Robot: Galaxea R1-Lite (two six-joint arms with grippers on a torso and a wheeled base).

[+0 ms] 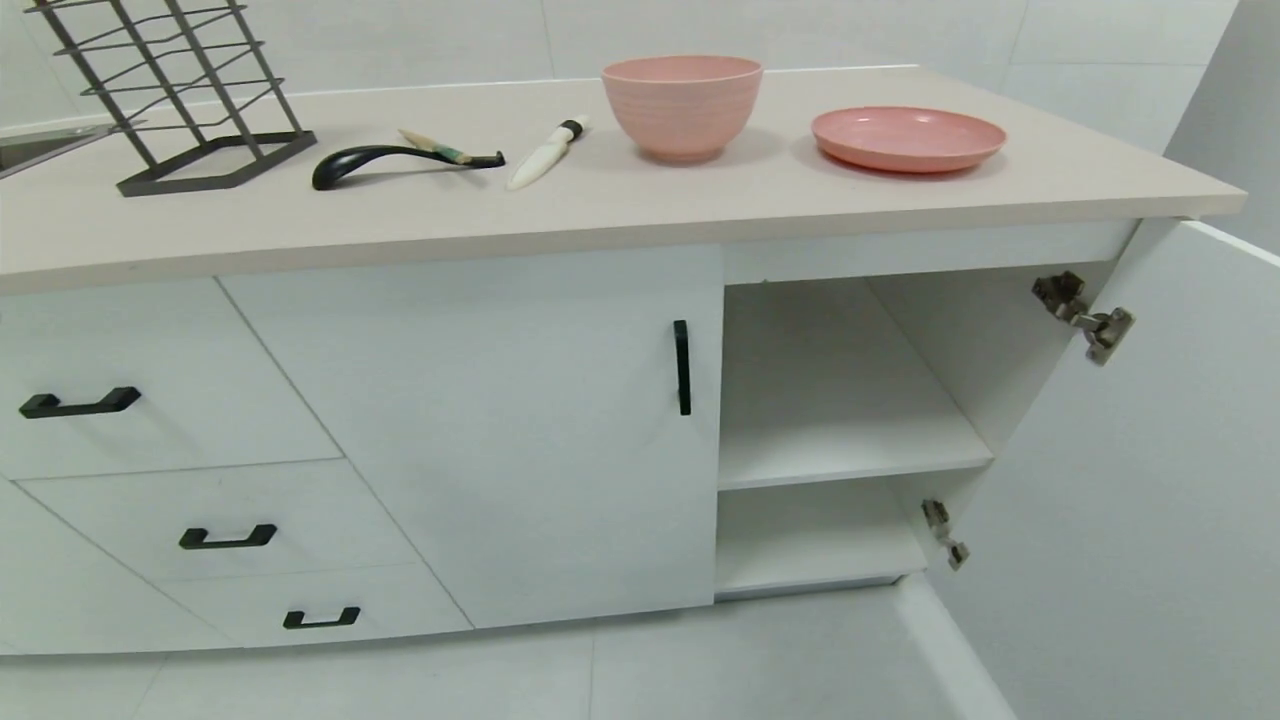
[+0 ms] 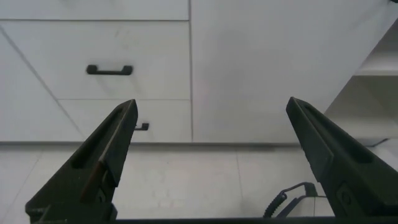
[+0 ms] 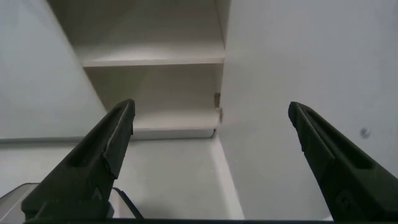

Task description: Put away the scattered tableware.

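Jaws of left gripper (image 2: 211,104) and right gripper (image 3: 211,106) were recorded spread wide, empty. On the beige laminate countertop (image 1: 600,210) were noted:
- black wire rack (image 1: 170,90)
- black curved plastic spoon (image 1: 390,160), with a small wooden-handled utensil (image 1: 435,147) at its handle
- white knife with black collar (image 1: 545,155)
- pink ribbed bowl (image 1: 682,105)
- pink round plate (image 1: 908,137)

The white cabinet door (image 1: 1130,500) below the plate was found open.

We are looking into a kitchen: a pale countertop (image 1: 640,215) is carrying a pink bowl (image 1: 682,105), a pink plate (image 1: 908,137) and a black wire rack (image 1: 215,165) beside what looks like a sink edge (image 1: 40,148), above white drawers (image 1: 150,440) and an open shelved cupboard (image 1: 840,450).
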